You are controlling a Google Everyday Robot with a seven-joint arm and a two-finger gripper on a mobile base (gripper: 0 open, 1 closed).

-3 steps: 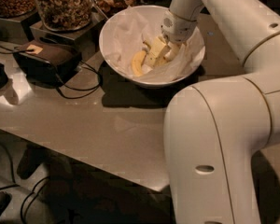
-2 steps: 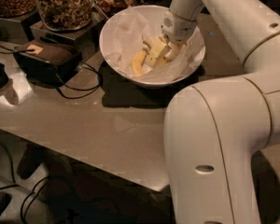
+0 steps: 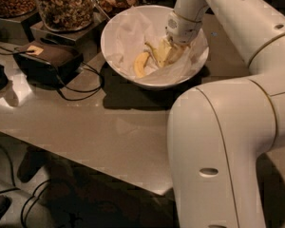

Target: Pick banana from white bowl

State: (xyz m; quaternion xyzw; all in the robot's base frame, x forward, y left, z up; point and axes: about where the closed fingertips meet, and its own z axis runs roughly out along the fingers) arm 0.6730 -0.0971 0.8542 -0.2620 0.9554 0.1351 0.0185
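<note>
The white bowl (image 3: 123, 37) stands on the table at the upper middle. Two yellow bananas lie in it. The banana (image 3: 160, 54) with the long thin stem lies at the bowl's right side, directly under my gripper (image 3: 173, 49), which reaches down into the bowl from above and covers the banana's right part. A shorter, deeper yellow banana (image 3: 141, 63) lies just to its left, apart from the gripper. My white arm fills the right half of the view.
Glass jars of nuts (image 3: 64, 4) stand on blocks behind and left of the bowl. A dark box (image 3: 47, 58) with cables lies to the left of the bowl. The table's front edge (image 3: 85, 167) runs diagonally below.
</note>
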